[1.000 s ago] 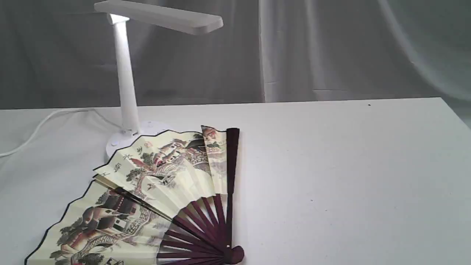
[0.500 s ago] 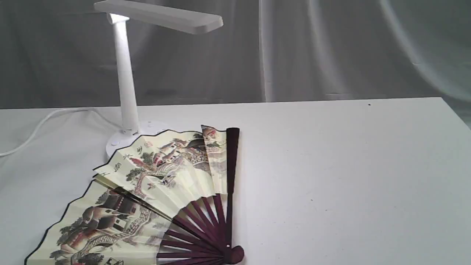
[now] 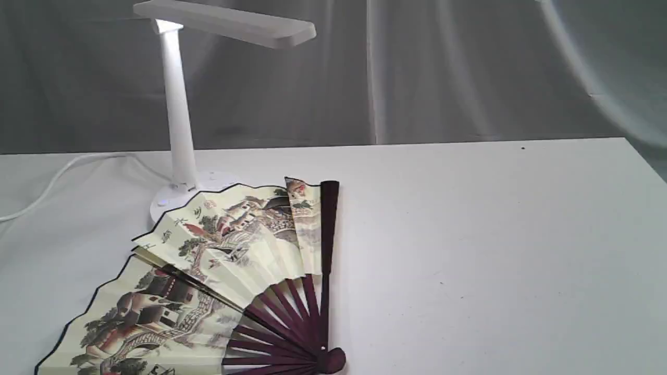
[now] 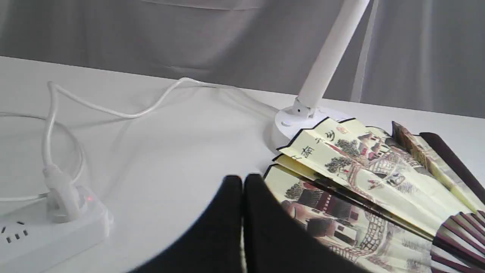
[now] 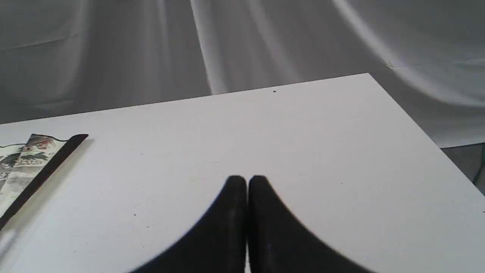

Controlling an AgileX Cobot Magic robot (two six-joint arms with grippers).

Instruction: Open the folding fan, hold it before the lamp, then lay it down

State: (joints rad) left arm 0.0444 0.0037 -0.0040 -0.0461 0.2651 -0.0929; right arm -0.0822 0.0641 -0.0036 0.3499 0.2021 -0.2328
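The folding fan point(image 3: 224, 265) lies spread open on the white table, maroon ribs meeting at a pivot near the front edge, its cream landscape leaf reaching the lamp's round base. It also shows in the left wrist view as the fan point(image 4: 363, 185) and partly in the right wrist view as the fan point(image 5: 34, 163). The white lamp point(image 3: 177, 120) stands behind it, its stem point(image 4: 329, 53) upright. My left gripper point(image 4: 242, 180) is shut and empty, beside the fan's leaf edge. My right gripper point(image 5: 247, 180) is shut and empty over bare table. Neither gripper shows in the exterior view.
A white power strip point(image 4: 45, 227) with a plug and a red light sits on the table left of the lamp, with the white cord point(image 4: 125, 110) looping to the base. The table's right edge point(image 5: 420, 125) drops off to grey drapery.
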